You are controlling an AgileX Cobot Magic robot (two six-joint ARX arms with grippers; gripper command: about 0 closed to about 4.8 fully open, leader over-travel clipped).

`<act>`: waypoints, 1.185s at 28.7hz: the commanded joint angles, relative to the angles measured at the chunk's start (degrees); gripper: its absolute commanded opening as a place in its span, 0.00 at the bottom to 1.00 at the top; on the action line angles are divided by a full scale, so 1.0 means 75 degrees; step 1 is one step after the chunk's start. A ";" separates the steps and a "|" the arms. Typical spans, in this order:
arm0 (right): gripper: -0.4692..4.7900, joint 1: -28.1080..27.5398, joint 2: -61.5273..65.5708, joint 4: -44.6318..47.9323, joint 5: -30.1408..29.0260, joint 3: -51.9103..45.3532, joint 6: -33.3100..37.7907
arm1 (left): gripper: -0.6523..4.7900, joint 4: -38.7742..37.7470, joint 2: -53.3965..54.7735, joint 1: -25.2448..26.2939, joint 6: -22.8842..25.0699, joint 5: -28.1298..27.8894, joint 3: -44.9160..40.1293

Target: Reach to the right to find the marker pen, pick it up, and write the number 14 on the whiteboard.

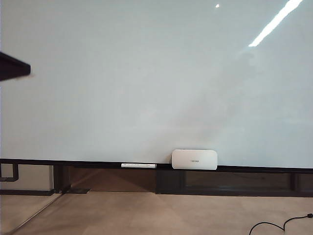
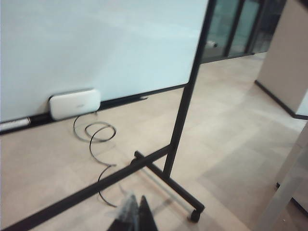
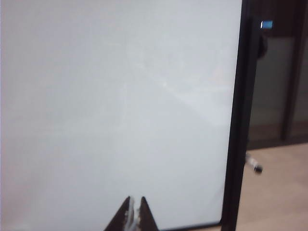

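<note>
Nearest my right wrist camera, the right pincer [image 3: 134, 211] shows as two dark pointed fingertips pressed nearly together, clenched on nothing, facing the very large glossy white whiteboard [image 3: 115, 106], whose surface is bare. Beyond the board's dark side post, a small blurred white stub with a dark end [image 3: 253, 163] sticks out; I cannot tell whether that is the marker pen.

On my left wrist camera, the left pincer [image 2: 134, 214] appears as dark tips close together, blurred, holding nothing that I can see; I cannot tell for certain whether it is fully closed. It hangs above the beige floor [image 2: 231, 130], near the black wheeled stand foot [image 2: 173, 185] and a loose dark cable [image 2: 98, 137].

From the exterior view, a slim white pen with a dark end [image 1: 139, 165] lies on the board's dark lower rail [image 1: 73, 162], just beside a small white rounded-rectangle box [image 1: 194, 159]. A dark arm part [image 1: 13, 65] juts in at the left edge, well apart from both.
</note>
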 commanded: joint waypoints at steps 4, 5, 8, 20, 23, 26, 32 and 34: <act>0.13 -0.0388 0.1626 0.1309 0.0041 0.0659 -0.0941 | 0.11 0.0828 0.0568 0.0006 -0.0023 0.0061 0.0035; 0.13 -0.0562 0.1816 0.1239 0.0023 0.0796 -0.0938 | 0.11 0.0895 0.0600 0.0006 -0.0058 0.0064 0.0035; 0.13 -0.1309 0.2413 0.0994 -0.0271 0.1306 -0.0889 | 0.11 0.1087 0.0592 0.0006 -0.0050 0.0219 0.0055; 0.11 -0.4610 0.4336 0.1530 -0.2888 0.1655 0.0405 | 0.11 0.1897 0.0595 0.0006 -0.0047 0.0321 0.0061; 0.11 -0.4619 0.5278 0.2122 -0.3144 0.1673 0.0157 | 0.11 0.1888 0.0600 0.0006 -0.0085 0.0347 0.0061; 0.11 -0.4619 0.6105 0.2451 -0.3325 0.1746 0.0146 | 0.11 0.1883 0.0597 0.0009 -0.0283 0.0326 0.0061; 0.11 -0.4695 0.7702 0.3663 -0.3684 0.1886 -0.0589 | 0.11 0.1778 0.0603 0.0009 -0.0277 0.0300 0.0058; 0.11 -0.4832 0.8288 0.3949 -0.3940 0.2023 -0.0597 | 0.11 0.1690 0.0603 0.0009 -0.0245 0.0268 0.0055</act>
